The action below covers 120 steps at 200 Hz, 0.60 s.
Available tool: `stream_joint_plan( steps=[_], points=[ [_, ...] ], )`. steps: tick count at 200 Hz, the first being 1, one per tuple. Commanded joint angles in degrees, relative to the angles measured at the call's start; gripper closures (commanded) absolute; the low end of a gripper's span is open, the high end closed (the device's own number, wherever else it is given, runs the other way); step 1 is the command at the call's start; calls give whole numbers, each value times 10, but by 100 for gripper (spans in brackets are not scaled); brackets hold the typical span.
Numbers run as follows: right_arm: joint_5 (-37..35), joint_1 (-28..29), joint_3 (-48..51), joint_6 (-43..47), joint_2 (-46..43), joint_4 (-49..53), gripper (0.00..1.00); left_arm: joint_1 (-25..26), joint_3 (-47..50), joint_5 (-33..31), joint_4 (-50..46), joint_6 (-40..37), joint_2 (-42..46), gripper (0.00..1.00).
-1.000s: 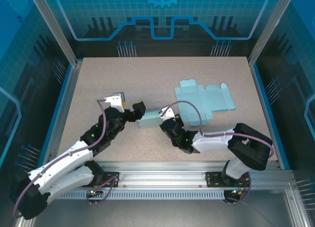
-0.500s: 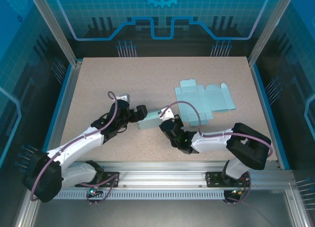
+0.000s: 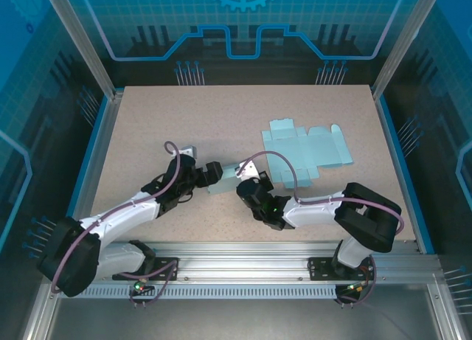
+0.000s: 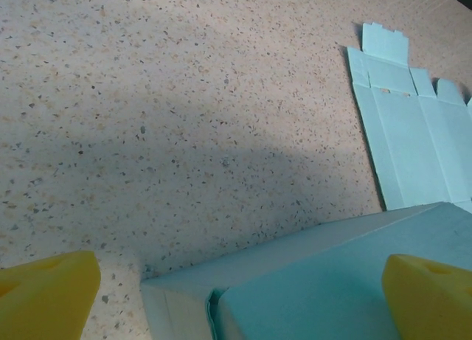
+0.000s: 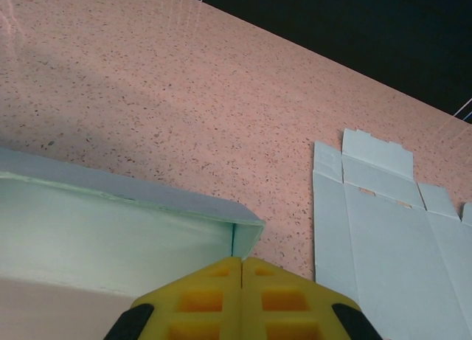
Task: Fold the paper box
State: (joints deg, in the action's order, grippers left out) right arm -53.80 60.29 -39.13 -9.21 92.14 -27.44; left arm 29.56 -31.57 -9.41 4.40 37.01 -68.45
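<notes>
A half-folded light-blue paper box (image 3: 227, 181) lies on the table between my two grippers. My left gripper (image 3: 213, 172) is open, its yellow fingertips (image 4: 46, 294) standing wide on either side of the box's closed end (image 4: 324, 281) without touching it. From the right, my right gripper (image 3: 244, 177) is shut, its yellow tips (image 5: 242, 296) meeting on the edge of the box's open end (image 5: 110, 233).
A second, flat unfolded light-blue box sheet (image 3: 306, 152) lies on the speckled table (image 3: 184, 119) just right of and behind the grippers; it also appears as a flat sheet (image 4: 409, 144) and a flat sheet (image 5: 383, 237). Metal frame posts and a front rail (image 3: 258, 255) border the table.
My left arm has lowered, bringing its open fingers around the box's left end. The right gripper and box have barely shifted.
</notes>
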Motion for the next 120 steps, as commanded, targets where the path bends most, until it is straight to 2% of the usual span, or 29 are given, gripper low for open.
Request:
stream_joint_plan(
  steps=[1,12,22,54,120],
  points=[
    [-7,13,-15,-15,8,30,90,0,31,11,7,8,-28,1],
    [-10,17,-17,-19,3,40,79,1,41,10,21,13,-33,1],
    [-10,21,-18,-23,-4,52,74,2,51,9,37,17,-38,1],
    [-13,28,-25,-45,-37,100,61,3,80,-7,82,25,-42,1],
    [31,31,-45,-87,-146,215,44,14,105,-34,128,21,-51,1]
  ],
)
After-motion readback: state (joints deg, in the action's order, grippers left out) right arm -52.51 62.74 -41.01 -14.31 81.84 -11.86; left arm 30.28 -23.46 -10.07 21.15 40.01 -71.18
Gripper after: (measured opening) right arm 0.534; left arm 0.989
